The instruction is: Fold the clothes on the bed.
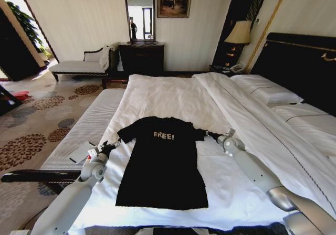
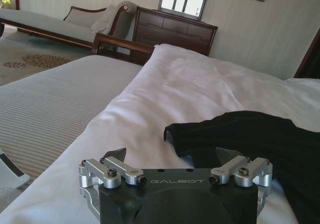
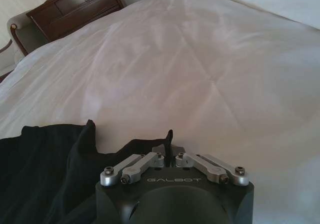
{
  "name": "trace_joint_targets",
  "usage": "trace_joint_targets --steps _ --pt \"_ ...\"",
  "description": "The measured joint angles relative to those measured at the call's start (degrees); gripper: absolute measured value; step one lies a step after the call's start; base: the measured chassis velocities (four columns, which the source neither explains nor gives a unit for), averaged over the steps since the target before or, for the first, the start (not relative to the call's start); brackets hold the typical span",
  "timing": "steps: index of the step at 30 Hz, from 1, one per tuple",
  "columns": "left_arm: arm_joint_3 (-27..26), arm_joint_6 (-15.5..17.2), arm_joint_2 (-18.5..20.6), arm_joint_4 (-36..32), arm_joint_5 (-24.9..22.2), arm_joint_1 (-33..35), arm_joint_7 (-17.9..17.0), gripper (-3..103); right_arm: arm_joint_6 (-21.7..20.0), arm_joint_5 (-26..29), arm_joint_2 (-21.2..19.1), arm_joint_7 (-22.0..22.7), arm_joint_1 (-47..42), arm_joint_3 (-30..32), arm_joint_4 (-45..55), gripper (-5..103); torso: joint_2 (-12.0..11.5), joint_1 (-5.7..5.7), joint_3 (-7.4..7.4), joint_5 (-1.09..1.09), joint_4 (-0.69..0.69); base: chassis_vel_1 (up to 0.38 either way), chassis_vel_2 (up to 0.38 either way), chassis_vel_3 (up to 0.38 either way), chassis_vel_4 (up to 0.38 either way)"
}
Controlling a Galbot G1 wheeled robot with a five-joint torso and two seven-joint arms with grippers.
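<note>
— Where's the T-shirt (image 1: pixel 161 161)?

— Spread flat and face up on the white duvet (image 1: pixel 173 96) near the foot of the bed (image 1: pixel 294 62), collar toward the dresser, hem toward the robot. The white "FREE!" lettering (image 1: pixel 163 135) reads across the chest.

— And the left gripper (image 1: pixel 111 147)?

— It sits at the shirt's right sleeve. In the left wrist view its fingers (image 2: pixel 116 155) stand wide apart, low over the duvet, with the sleeve edge (image 2: pixel 172 134) just ahead between them. It holds nothing.

— The right gripper (image 1: pixel 209 134)?

— At the other sleeve. From the right wrist view the fingertips (image 3: pixel 169 141) are drawn together, with black fabric (image 3: pixel 50 159) bunched right at them. It looks pinched on the sleeve, though the cloth and the dark tips blend there, so I'm not fully sure of the grip.

— Anything else around?

— A striped bench stands to the left of the duvet, pillows (image 1: pixel 265 91) rest by the headboard, and a dark dresser (image 1: pixel 140 58) with a mirror stands against the far wall beside a pale chaise (image 1: pixel 81 64).
</note>
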Motion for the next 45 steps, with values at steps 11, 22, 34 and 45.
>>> trace_joint_targets --steps 11,22,34,45 --pt "-0.21 -0.79 -0.52 1.4 0.91 -0.03 -0.01 100 0.12 0.01 -0.34 0.09 -0.03 -0.11 0.71 0 0.0 0.0 0.0 0.0 0.01 0.0 0.0 0.0 0.0" --pt "-0.58 -0.86 -0.52 0.1 0.68 0.36 -0.29 100 1.9 -3.46 -2.0 0.4 -1.93 0.97 9.07 0 0.0 0.0 0.0 0.0 0.0 0.0 0.0 0.0 0.0" --pt "-1.53 -0.89 -0.52 -2.68 0.68 2.15 -0.5 100 2.19 -10.57 -2.9 0.91 -1.34 -3.78 19.79 0 0.0 0.0 0.0 -0.01 0.01 0.0 0.0 0.0 0.0" --pt "-4.2 -1.19 -0.52 -3.95 0.66 5.06 -0.17 100 2.18 -13.23 -2.17 1.67 2.39 -13.39 22.01 0 0.0 0.0 0.0 0.0 0.01 0.0 0.0 0.0 0.0"
